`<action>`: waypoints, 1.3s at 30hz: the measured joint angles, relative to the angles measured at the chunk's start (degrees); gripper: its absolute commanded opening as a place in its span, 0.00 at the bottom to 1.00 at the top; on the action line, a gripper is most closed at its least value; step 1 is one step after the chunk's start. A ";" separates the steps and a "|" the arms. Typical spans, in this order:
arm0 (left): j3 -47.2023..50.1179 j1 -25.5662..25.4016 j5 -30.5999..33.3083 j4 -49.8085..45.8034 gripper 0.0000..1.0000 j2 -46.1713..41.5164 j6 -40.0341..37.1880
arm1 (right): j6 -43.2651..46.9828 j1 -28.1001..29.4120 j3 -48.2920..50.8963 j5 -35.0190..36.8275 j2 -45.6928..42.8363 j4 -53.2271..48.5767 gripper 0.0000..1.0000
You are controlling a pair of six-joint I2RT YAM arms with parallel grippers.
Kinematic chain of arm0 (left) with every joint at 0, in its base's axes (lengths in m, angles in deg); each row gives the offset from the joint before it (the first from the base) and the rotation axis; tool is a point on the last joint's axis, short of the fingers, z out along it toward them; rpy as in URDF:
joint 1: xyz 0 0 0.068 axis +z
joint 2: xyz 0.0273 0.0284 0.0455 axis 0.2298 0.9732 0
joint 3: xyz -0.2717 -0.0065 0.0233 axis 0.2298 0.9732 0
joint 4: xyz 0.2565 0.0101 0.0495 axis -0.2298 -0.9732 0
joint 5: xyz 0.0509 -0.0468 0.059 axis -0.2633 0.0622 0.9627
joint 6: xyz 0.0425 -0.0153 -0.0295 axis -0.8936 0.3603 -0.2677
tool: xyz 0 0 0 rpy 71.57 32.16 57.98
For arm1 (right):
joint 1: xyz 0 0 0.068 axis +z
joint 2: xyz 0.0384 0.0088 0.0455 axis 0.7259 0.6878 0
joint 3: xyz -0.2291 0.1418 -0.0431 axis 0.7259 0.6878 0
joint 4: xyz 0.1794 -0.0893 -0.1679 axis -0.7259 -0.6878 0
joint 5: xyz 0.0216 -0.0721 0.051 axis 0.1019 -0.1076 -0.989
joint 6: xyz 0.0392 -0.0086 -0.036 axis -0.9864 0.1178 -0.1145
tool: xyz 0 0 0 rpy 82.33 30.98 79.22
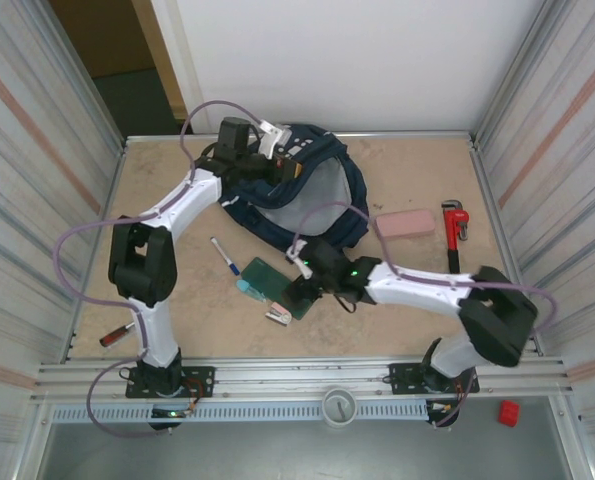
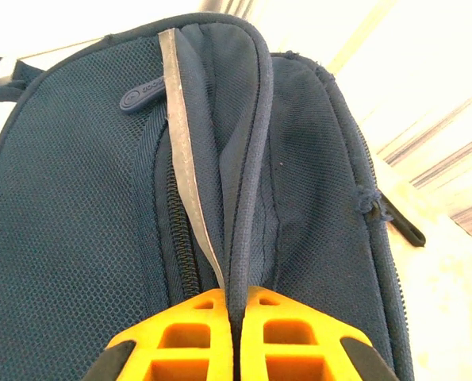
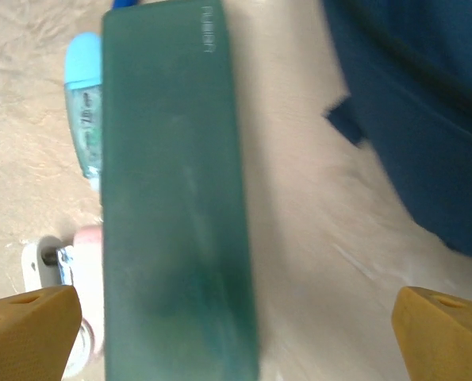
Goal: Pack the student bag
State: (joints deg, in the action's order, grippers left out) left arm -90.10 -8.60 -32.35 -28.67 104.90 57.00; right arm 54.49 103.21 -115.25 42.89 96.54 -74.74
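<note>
1. One navy student bag (image 1: 297, 190) lies at the far middle of the worktop (image 1: 407, 300), with a pale panel showing at its centre.
2. At the bag's far-left rim, the left hand (image 2: 236, 321) is pinched together on a piped fold of the bag's fabric, just beside the zip and the reflective stripe (image 2: 184, 159). It seems to be holding the edge of the opening up.
3. Just on the near side of the bag, the right hand (image 3: 236, 325) hangs over a green case (image 3: 180, 190). Its fingers are spread wide, one on either side of the case, and it holds nothing.
4. A blue-capped tube (image 3: 85, 119) lies beside the case, on the side away from the bag. A pen (image 1: 224, 255) lies to the bag's near left, and a pink block (image 1: 405, 223) and a red wrench (image 1: 453, 232) lie to its right.
5. The step in hand, as I judge it, is picking up the green case while the bag is held open.
6. The next move calls for lowering the right hand so its fingers straddle the case's narrow width. It should then close firmly and carry the case to the bag's opening without snagging the rim.
</note>
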 measured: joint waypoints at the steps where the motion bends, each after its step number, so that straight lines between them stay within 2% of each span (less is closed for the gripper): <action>1: -0.04 0.00 -0.26 -0.13 0.00 0.09 0.04 | 0.39 0.81 -1.73 0.37 2.54 0.04 0.99; 7: -0.33 0.04 -0.92 -0.57 0.00 0.11 0.13 | 1.79 2.51 -10.80 1.97 14.21 -0.24 0.99; 13: -0.33 0.04 -1.11 -1.25 0.00 0.11 -0.26 | 2.64 2.49 -15.10 2.84 19.02 -2.34 0.99; 15: -0.33 0.04 -1.11 -1.27 0.00 0.09 -0.52 | 2.75 2.34 -16.04 3.10 19.69 -2.86 1.00; 18: -0.33 0.04 -1.09 -1.42 0.00 0.11 -0.87 | 2.69 1.40 -16.24 3.21 20.44 -4.20 0.94; 22: -0.33 0.02 -1.09 -1.44 0.00 0.09 -1.18 | 1.92 -2.73 -14.38 2.29 19.65 -5.44 0.86; 27: -0.33 -0.02 -1.25 -1.42 0.00 0.09 -1.38 | 1.31 -7.08 -8.66 -1.27 14.84 -6.12 0.93; 31: -0.33 -0.04 -1.25 -1.40 0.00 0.09 -1.38 | 1.44 -7.19 -8.02 -2.21 14.14 -7.06 0.93; 33: -0.33 -0.04 -1.25 -1.42 0.00 0.09 -1.38 | 1.68 -7.19 -8.02 -1.81 14.32 -7.78 0.88; 36: -0.33 -0.04 -1.25 -1.42 0.00 0.09 -1.38 | 2.91 -7.19 -8.02 -0.50 14.99 -8.28 0.66; 38: -0.33 -0.04 -1.25 -1.42 0.00 0.09 -1.36 | 3.65 -7.19 -8.02 -0.46 14.88 -8.31 0.59; 39: -0.33 -0.04 -1.25 -1.42 0.00 0.09 -1.36 | 3.93 -6.99 -7.82 -0.42 14.69 -8.39 0.52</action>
State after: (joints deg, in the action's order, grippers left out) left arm -90.43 -8.65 -33.60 -30.09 104.99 55.64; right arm 58.43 96.22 -123.07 42.47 111.23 -83.13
